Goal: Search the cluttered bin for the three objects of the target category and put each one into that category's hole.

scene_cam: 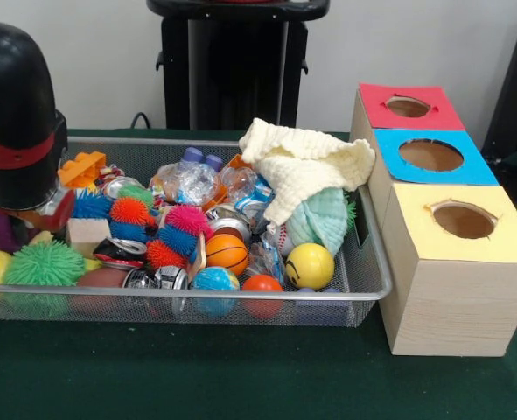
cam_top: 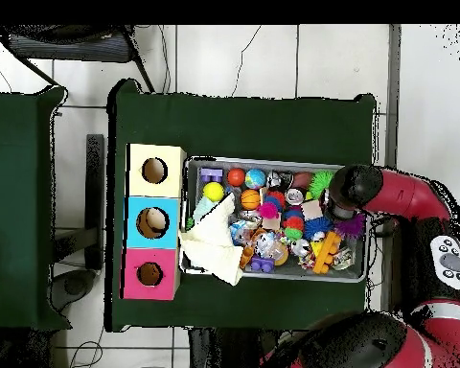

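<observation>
The silver wire-mesh bin [scene_cam: 241, 296] is packed with balls, spiky balls, crushed cans, plastic bottles [scene_cam: 192, 179] and blocks. It also shows in the overhead view [cam_top: 277, 160]. The red-surrounded hole [scene_cam: 408, 107] tops the farthest wooden box in the front view, and is the lowest box in the overhead view [cam_top: 149, 274]. My gripper [scene_cam: 41, 212] hangs under the black and red arm over the bin's left end, low among the clutter. In the overhead view [cam_top: 344, 206] the arm covers it. Whether it holds anything is hidden.
The blue-surrounded hole [scene_cam: 430, 155] and the yellow-surrounded hole [scene_cam: 464, 220] are on the two nearer boxes. A cream cloth [scene_cam: 302, 166] drapes over the bin's right end. An orange basketball [scene_cam: 227, 254], a yellow ball [scene_cam: 310, 265] and a green spiky ball [scene_cam: 44, 262] lie near the front rim.
</observation>
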{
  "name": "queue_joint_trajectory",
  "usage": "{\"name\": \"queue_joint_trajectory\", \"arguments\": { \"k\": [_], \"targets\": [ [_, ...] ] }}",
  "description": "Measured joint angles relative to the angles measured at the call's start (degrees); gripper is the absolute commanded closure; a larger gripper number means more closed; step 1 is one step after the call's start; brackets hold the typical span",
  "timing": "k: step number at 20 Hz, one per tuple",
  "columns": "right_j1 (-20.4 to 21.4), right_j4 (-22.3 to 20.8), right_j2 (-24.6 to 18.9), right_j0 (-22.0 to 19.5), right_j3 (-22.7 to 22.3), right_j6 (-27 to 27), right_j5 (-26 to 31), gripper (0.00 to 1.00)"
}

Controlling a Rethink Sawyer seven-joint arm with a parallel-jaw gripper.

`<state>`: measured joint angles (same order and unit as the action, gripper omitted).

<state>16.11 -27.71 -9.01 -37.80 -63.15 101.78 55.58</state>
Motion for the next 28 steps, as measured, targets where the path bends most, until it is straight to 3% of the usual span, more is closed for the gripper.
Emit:
{"name": "queue_joint_trajectory", "arguments": {
  "k": [4,5,16,28],
  "targets": [
    [-0.1,0.7,-0.4,-1.4,-1.4,0.0,-3.4,0.00],
    [-0.1,1.0,-0.5,-1.8,-1.8,0.0,-4.5,1.00],
    [2.9,5.0,-1.8,-6.3,-10.3,0.0,-15.2,1.00],
    [8.6,6.3,-2.0,-7.3,-18.8,0.0,-15.6,1.00]
  ]
}}
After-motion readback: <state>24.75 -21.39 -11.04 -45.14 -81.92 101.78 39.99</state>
